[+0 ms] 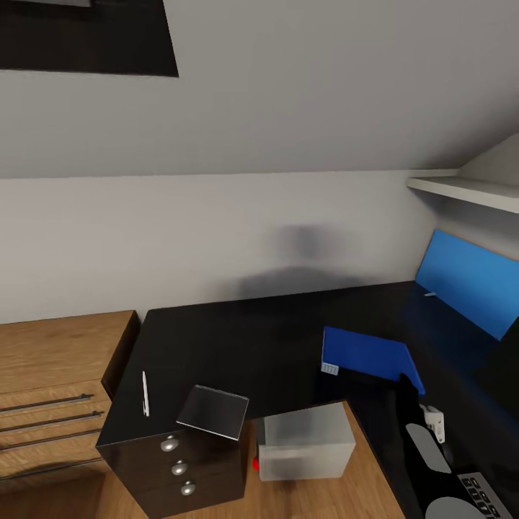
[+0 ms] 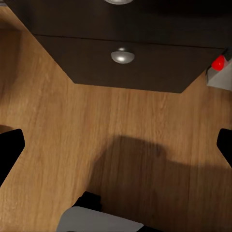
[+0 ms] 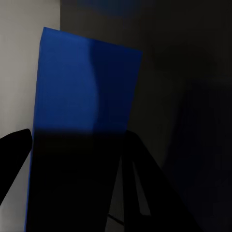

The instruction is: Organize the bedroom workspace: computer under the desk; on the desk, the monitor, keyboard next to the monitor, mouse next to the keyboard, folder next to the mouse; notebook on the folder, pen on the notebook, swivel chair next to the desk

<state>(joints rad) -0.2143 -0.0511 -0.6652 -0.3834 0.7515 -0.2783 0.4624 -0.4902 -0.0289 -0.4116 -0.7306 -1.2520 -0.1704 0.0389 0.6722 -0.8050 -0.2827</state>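
Two black fingers of right gripper (image 3: 77,137) spread over flat bright blue folder (image 3: 82,92); whether clamped on it, cannot tell. Folder tilted over long glossy black desk (image 1: 238,339), white paper edge showing. Right arm reaching in low over desk edge. Left gripper (image 2: 116,150) gaping wide above oak plank floor (image 2: 96,130), near dark drawer unit (image 2: 145,63). Thin grey notebook (image 1: 213,411) near slim white pen (image 1: 145,393) above the drawers.

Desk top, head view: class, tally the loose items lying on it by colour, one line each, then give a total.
Grey: 2, the notebook and the keyboard
White: 1, the pen
Total: 3 items on the desk
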